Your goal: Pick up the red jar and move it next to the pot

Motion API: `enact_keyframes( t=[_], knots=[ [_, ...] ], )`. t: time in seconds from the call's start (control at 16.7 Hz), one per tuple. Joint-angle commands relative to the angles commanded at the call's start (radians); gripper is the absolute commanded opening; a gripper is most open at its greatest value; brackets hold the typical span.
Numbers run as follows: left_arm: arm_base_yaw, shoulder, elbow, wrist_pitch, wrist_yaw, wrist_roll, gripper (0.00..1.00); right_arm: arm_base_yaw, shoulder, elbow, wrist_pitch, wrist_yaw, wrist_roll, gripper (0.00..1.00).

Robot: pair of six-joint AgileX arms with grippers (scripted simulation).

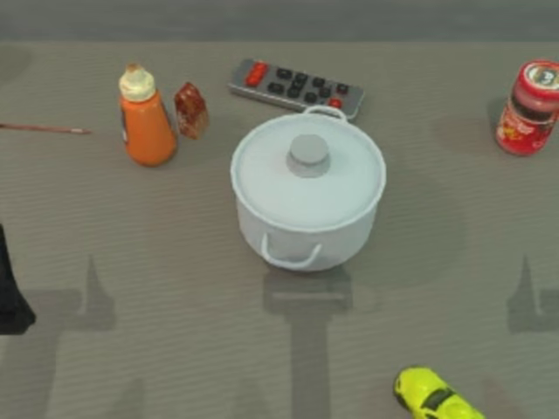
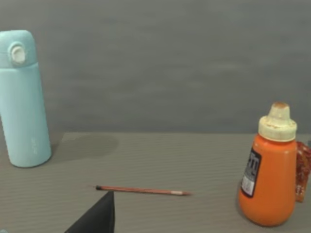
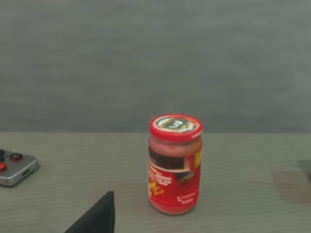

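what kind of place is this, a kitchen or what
Probably not a real kitchen: a rendered tabletop test scene. A bare grey-brown table holds an unrelated mix: a lidded pot, a remote control, a yellow toy car and a red jar.

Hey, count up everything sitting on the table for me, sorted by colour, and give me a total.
Red: 2, the red jar and a small dark-red packet
Orange: 1, a bottle
White-grey: 1, the pot
Grey: 1, a remote
Yellow: 1, a toy car
Light blue: 1, a flask
Reddish-brown: 1, a pencil
Total: at least 9, counting a dark object partly in view beyond the red jar
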Motion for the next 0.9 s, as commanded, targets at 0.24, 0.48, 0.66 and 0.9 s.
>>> enact_keyframes(
  t=[0.24,0.48,0.66,0.9],
  knots=[
    [0.0,0.0,0.0,0.0,0.0,0.0,1.0,-0.005,0.019,0.026,-0.014,0.002,0.004,1.0],
    [0.0,0.0,0.0,0.0,0.0,0.0,1.0,-0.031,0.157,0.196,-0.109,0.007,0.027,1.0],
    [0.0,0.0,0.0,0.0,0.0,0.0,1.0,-0.055,0.341,0.401,-0.234,0.009,0.046,1.0],
    [0.0,0.0,0.0,0.0,0.0,0.0,1.0,-0.084,0.672,0.747,-0.451,0.007,0.061,1.0]
  ],
)
